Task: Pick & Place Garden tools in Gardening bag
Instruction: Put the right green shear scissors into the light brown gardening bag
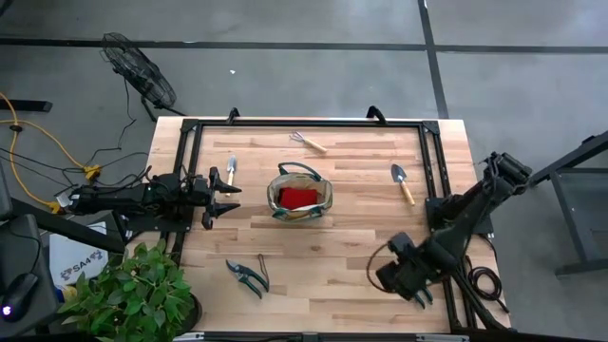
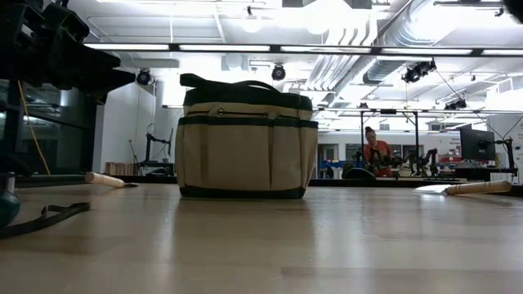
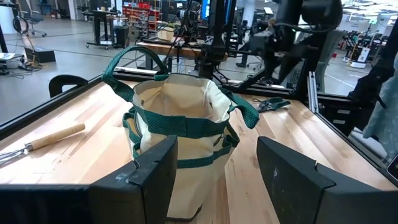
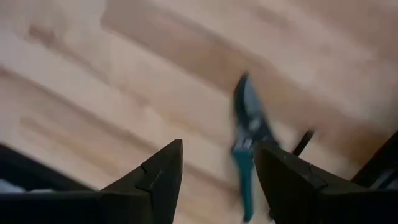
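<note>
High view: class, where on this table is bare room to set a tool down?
Free: between bag and right trowel; also between shears and right pincer. Crowded: left pincer beside left trowel.

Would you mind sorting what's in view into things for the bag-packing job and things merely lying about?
Job: bag; red glove inside it; rake; two trowels; shears; second shears under the right gripper; left gripper, open, facing the bag.

Lying about: plant; fan; yellow cable.
</note>
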Available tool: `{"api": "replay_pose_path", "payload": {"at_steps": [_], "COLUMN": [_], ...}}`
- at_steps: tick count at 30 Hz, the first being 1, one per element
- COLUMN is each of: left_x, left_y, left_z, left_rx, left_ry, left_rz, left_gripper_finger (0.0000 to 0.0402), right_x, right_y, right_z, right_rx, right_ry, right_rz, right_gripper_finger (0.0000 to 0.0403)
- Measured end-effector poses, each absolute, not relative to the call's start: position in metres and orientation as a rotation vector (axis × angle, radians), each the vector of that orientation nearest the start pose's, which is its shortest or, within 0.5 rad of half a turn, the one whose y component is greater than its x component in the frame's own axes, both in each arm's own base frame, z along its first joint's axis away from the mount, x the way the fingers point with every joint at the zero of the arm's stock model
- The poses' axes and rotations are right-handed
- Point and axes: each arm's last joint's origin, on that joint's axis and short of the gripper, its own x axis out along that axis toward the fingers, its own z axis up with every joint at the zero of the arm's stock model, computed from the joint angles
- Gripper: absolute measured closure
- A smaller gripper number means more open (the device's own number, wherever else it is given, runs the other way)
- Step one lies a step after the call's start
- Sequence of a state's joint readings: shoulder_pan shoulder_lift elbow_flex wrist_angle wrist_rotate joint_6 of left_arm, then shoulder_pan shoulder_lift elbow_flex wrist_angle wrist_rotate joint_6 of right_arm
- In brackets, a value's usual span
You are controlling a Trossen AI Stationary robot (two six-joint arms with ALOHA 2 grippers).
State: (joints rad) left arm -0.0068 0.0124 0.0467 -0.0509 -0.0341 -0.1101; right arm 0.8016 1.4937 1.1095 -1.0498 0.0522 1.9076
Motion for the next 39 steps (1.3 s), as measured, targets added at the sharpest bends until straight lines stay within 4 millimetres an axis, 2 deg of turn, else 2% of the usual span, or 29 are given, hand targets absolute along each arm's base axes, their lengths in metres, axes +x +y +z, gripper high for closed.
{"api": "replay_pose_path", "payload": {"at_steps": [8, 18, 27, 39], "left_x": [0.096, 0.095, 0.095, 0.095], "left_y": [0.0, 0.0, 0.0, 0.0], "left_z": [0.173, 0.174, 0.174, 0.174], "left_rx": [-0.11, -0.11, -0.11, -0.11], "left_ry": [0.015, 0.015, 0.015, 0.015], "left_rz": [0.028, 0.028, 0.028, 0.028], "left_gripper_finger": [0.0188, 0.0188, 0.0188, 0.0188], "right_x": [0.173, 0.175, 0.176, 0.173], "right_y": [0.211, 0.239, 0.244, 0.242], "right_z": [0.223, 0.186, 0.173, 0.17], "right_rx": [1.073, 1.062, 1.054, 1.024], "right_ry": [1.329, 1.46, 1.502, 1.571], "right_rz": [-0.761, -0.805, -0.868, -0.922], "right_gripper_finger": [0.0214, 0.0214, 0.0214, 0.0214]}}
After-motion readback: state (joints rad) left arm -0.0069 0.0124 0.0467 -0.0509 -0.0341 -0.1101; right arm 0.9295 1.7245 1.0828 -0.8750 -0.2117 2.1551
